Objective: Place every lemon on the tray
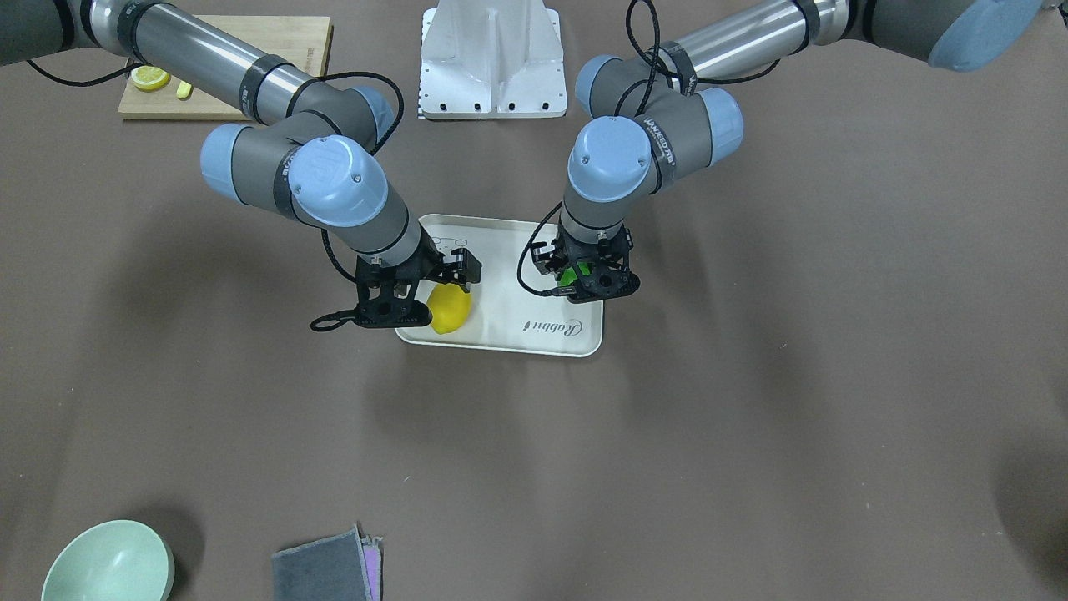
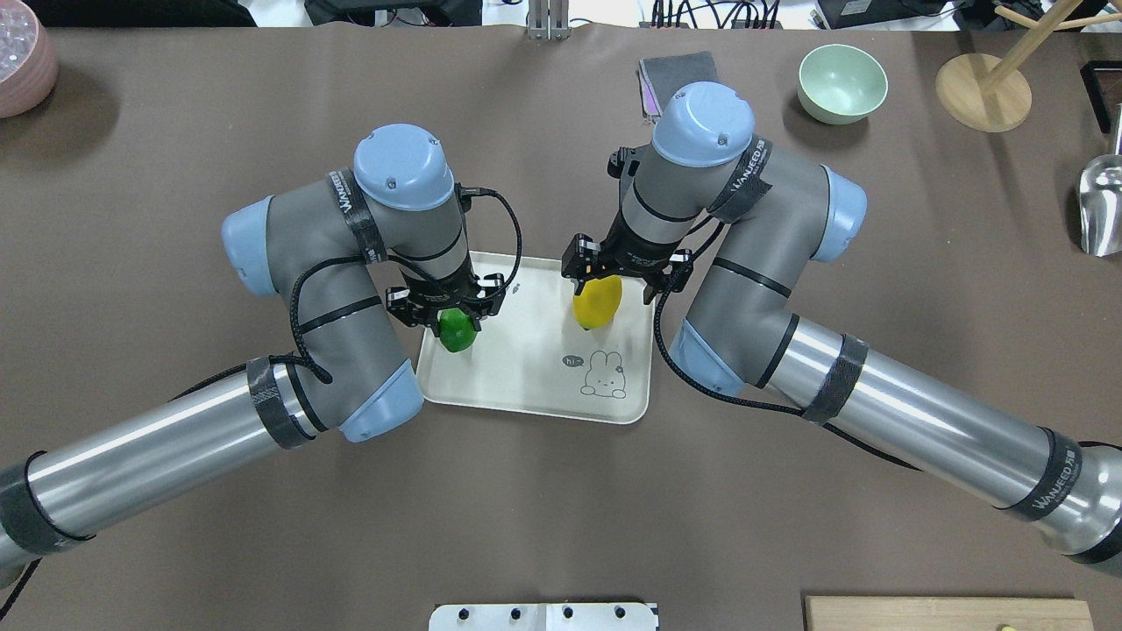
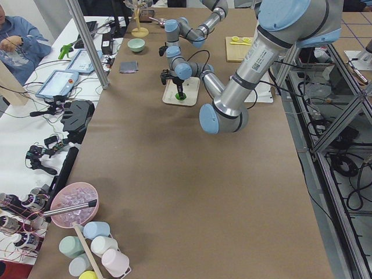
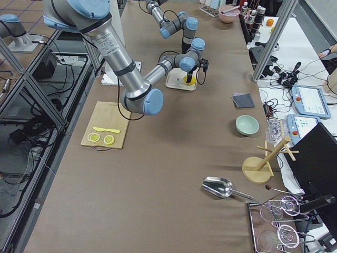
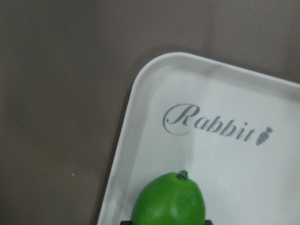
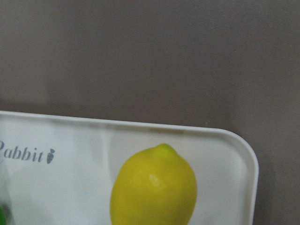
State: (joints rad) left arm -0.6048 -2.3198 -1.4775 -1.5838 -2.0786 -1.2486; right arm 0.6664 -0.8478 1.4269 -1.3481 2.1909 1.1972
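Note:
The cream tray [image 1: 534, 334] with the "Rabbit" print lies at the table's middle, also in the overhead view [image 2: 526, 386]. My left gripper [image 2: 449, 311] is shut on the green lemon [image 2: 456, 331], low over the tray's left part; the left wrist view shows the green lemon [image 5: 168, 199] above the tray's corner [image 5: 154, 75]. My right gripper [image 2: 609, 276] is open above the yellow lemon [image 2: 598, 302], low over the tray's right far part; the right wrist view shows the yellow lemon [image 6: 153, 187] near the tray's rim [image 6: 243, 150]. I cannot tell whether the green lemon touches the tray.
A wooden cutting board [image 1: 292, 42] with lemon slices [image 1: 150, 78] lies near the robot's base on its right. A green bowl [image 2: 841, 83], folded cloth [image 2: 675, 74], wooden stand [image 2: 982, 92] and metal scoop [image 2: 1100, 206] stand far right. A pink bowl [image 2: 22, 66] is far left.

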